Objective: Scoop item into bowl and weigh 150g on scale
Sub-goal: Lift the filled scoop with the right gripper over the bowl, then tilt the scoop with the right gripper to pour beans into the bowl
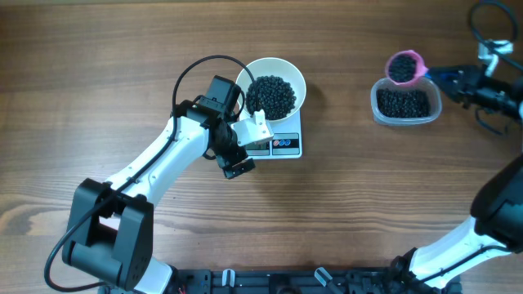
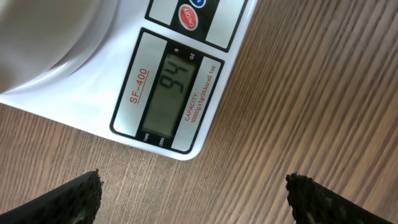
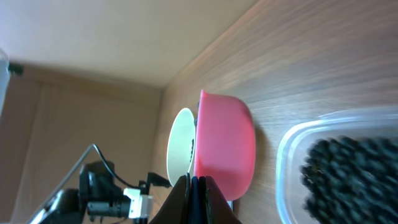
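One wooden bench (image 1: 122, 49) is carrying one round white bowl (image 1: 296, 72), one white rectangular digital kitchen scale (image 1: 294, 140), one clear rounded plastic tub (image 1: 376, 98) and one pink plastic scoop (image 3: 227, 143). Two white-and-black robot arms (image 1: 155, 167) are reaching over it, each ending in one hand: the left hand (image 2: 196, 199) and the right hand (image 3: 193, 199). The scale is showing one grey display (image 2: 171, 93) and three small round buttons (image 2: 188, 17). Small round black pellets (image 1: 272, 96), too many to count, are lying in three lots: bowl, tub, scoop.
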